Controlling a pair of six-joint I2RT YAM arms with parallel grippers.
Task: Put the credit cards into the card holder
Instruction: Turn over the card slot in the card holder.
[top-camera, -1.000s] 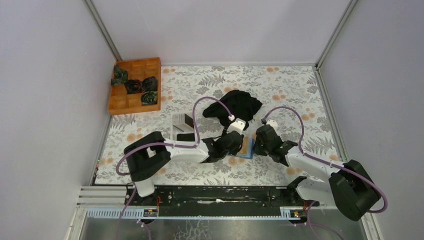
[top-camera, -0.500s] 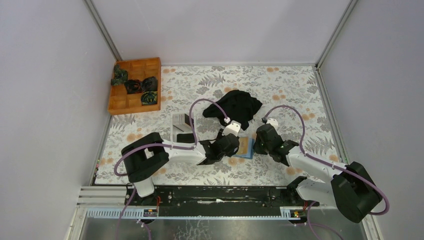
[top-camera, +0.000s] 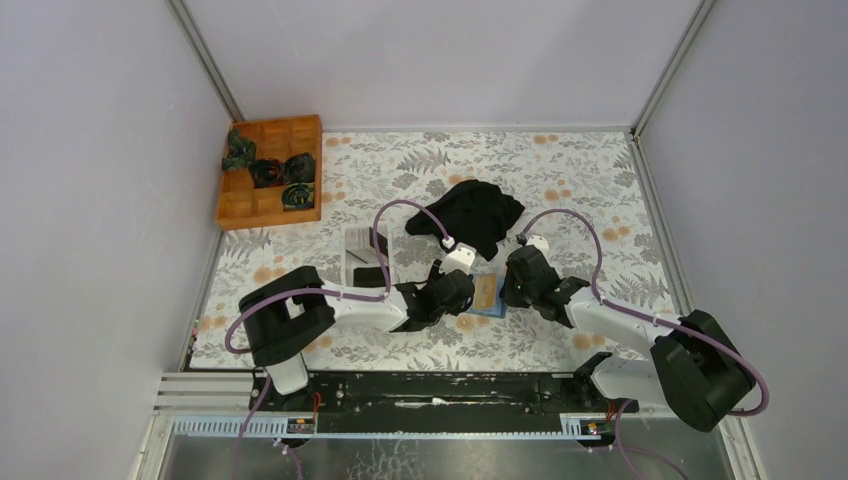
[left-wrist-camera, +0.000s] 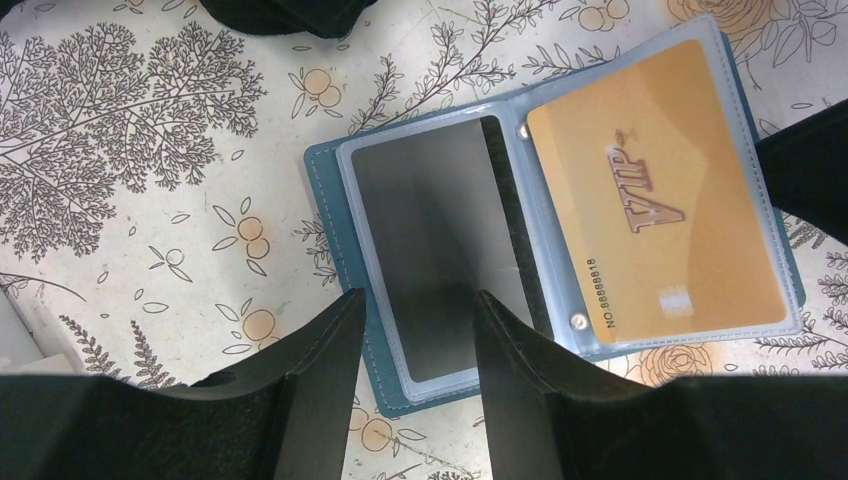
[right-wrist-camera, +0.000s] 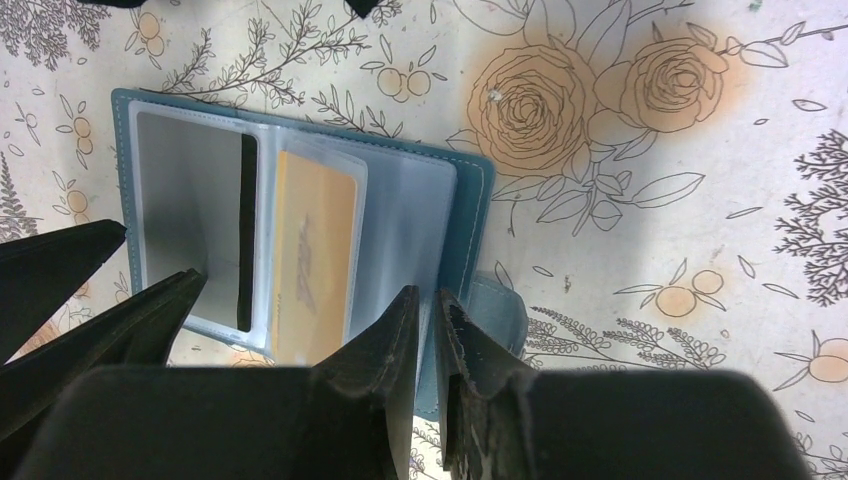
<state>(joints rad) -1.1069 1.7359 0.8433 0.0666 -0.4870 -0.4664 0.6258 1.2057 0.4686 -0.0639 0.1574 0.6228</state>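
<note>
— Grippers: what are they doing?
— Left gripper (left-wrist-camera: 417, 297) hangs part open with nothing in it, over the grey card (left-wrist-camera: 430, 200). Right gripper (right-wrist-camera: 428, 295) is pinched nearly closed on the teal edge of the card holder (right-wrist-camera: 470, 220).
— And where's the holder?
— Lying open mid-way across the worktop (top-camera: 560, 180), toward its near edge, with the gold card (left-wrist-camera: 655, 190) sleeved beside the grey one.

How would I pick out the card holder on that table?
On the floral table, look just on the near side of the crumpled black cloth. The card holder lies open there, a small teal wallet with clear sleeves. Unlike the white tray to its left, it shows a gold VIP card.
</note>
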